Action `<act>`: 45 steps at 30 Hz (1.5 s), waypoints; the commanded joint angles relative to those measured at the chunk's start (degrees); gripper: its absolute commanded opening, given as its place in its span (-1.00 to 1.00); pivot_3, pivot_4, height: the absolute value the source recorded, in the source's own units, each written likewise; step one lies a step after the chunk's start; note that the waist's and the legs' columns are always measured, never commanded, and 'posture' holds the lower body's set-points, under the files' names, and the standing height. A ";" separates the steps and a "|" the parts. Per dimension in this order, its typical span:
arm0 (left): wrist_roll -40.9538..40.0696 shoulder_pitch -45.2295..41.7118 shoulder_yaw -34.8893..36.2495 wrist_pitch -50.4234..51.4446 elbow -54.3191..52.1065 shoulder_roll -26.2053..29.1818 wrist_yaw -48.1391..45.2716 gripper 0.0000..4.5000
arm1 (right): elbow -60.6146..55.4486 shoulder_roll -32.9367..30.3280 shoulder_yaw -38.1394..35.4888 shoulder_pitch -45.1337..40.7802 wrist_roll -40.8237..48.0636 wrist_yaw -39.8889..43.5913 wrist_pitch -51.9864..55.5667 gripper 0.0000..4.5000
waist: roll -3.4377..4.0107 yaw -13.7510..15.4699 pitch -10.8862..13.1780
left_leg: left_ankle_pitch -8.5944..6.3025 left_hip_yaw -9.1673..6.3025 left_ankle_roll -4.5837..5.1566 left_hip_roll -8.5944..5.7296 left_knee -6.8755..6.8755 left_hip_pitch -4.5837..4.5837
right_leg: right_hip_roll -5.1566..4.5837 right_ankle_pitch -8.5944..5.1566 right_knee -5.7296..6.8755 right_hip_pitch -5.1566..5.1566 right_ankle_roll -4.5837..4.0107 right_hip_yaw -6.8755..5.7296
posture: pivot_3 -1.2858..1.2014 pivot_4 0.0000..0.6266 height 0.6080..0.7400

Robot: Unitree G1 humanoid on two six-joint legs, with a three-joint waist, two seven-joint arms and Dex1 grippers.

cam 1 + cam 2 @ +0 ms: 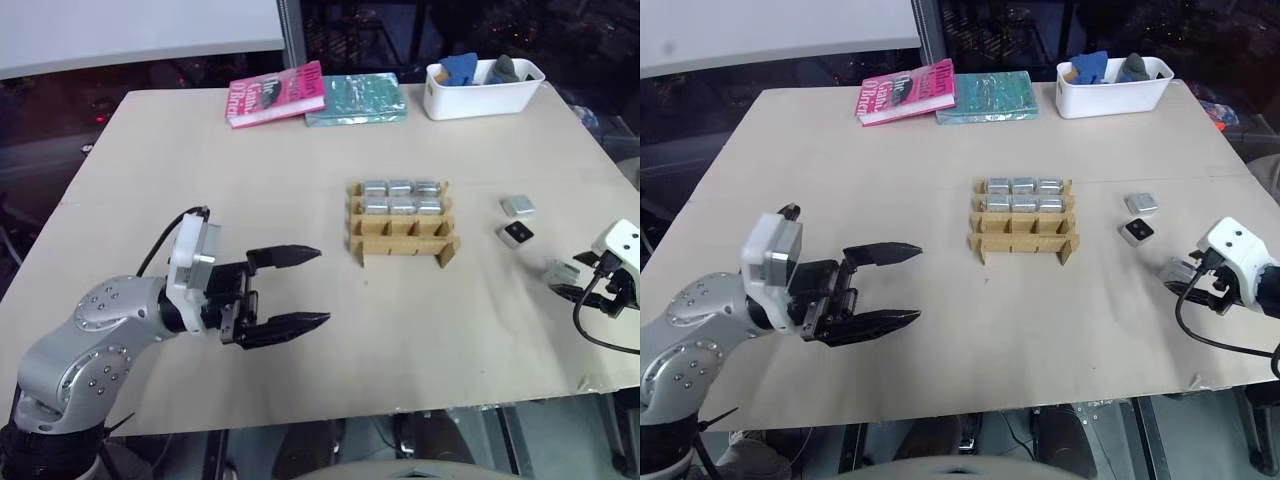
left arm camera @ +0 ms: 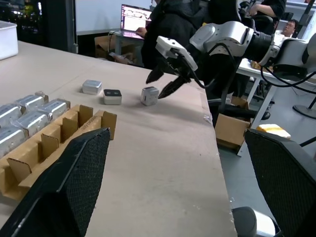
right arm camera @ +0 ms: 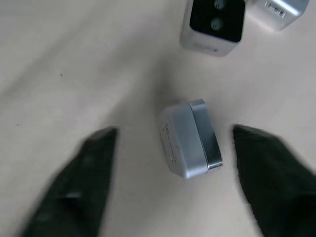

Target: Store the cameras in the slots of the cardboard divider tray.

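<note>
The cardboard divider tray (image 1: 402, 222) stands in the middle of the table (image 1: 250, 180), with six cameras (image 1: 401, 197) in its two far rows. Three more cameras lie to its right. The right gripper (image 3: 173, 148) hangs with fingers apart around the nearest camera (image 3: 189, 138), not touching it. The left gripper (image 1: 290, 290) is wide open and empty.

The right gripper (image 1: 583, 283) sits at the head views' edge, its arm cut off, and partly hides the nearest camera (image 1: 558, 271). In the right wrist view its fingers (image 3: 84, 187) are blurred, and the far silver camera (image 3: 276, 12) is cropped. The cardboard divider tray (image 2: 64, 131) runs off the left wrist view. The white bin (image 1: 480, 92) holds contents too small to identify
</note>
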 commanded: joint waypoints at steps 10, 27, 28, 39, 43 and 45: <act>0.19 1.63 1.71 -2.29 -1.92 0.86 -0.51 1.00 | 2.69 -0.85 1.51 -3.24 -3.57 0.49 -3.24 -0.78 | -0.01 -0.08 -0.01 | 0.00 0.01 -0.01 0.01 0.00 0.01 | -0.01 0.00 0.00 0.00 0.00 0.01 | 0.03 -0.52 1.00; 1.96 1.19 0.81 -3.97 0.04 0.61 -2.51 1.00 | 3.88 0.38 3.05 -4.30 -4.02 0.71 -1.21 -0.11 | 0.01 -0.04 0.00 | 0.00 0.01 -0.01 0.01 0.01 0.00 | -0.02 0.00 0.00 0.00 0.00 0.01 | 0.03 -0.52 1.00; 2.06 1.08 0.72 -3.93 0.11 0.60 -2.47 1.00 | 4.08 0.42 3.30 -4.45 -4.10 0.79 -1.48 -0.30 | 0.01 -0.05 0.00 | 0.00 0.01 -0.01 0.01 0.01 0.00 | -0.01 0.00 0.00 0.00 0.00 0.01 | 0.03 -0.52 1.00; 5.37 -4.11 -4.00 -3.64 1.94 -0.55 -0.72 1.00 | -18.30 4.35 5.09 -12.31 4.31 1.56 -0.60 -0.68 | 0.14 -0.64 0.08 | 0.00 0.02 -0.01 0.04 0.01 0.01 | 0.02 0.00 0.03 -0.03 0.00 0.02 | 0.03 -0.52 1.00; 8.10 -9.54 -8.57 -4.46 3.75 -1.98 -0.86 1.00 | -31.31 11.80 10.99 -22.09 12.42 -2.01 7.72 -0.68 | 0.15 -0.90 0.10 | 0.00 -0.04 -0.01 0.06 0.01 0.00 | 0.08 0.01 0.08 -0.05 0.01 -0.01 | 0.03 -0.52 1.00; 10.08 -11.12 -9.87 -5.72 4.60 -2.41 -1.30 1.00 | -33.85 14.57 12.92 -24.61 14.52 -3.54 9.90 -0.68 | -0.01 -0.18 0.03 | 0.00 -0.17 -0.01 0.02 0.01 -0.09 | 0.04 0.01 0.01 -0.05 0.02 -0.15 | 0.03 -0.52 1.00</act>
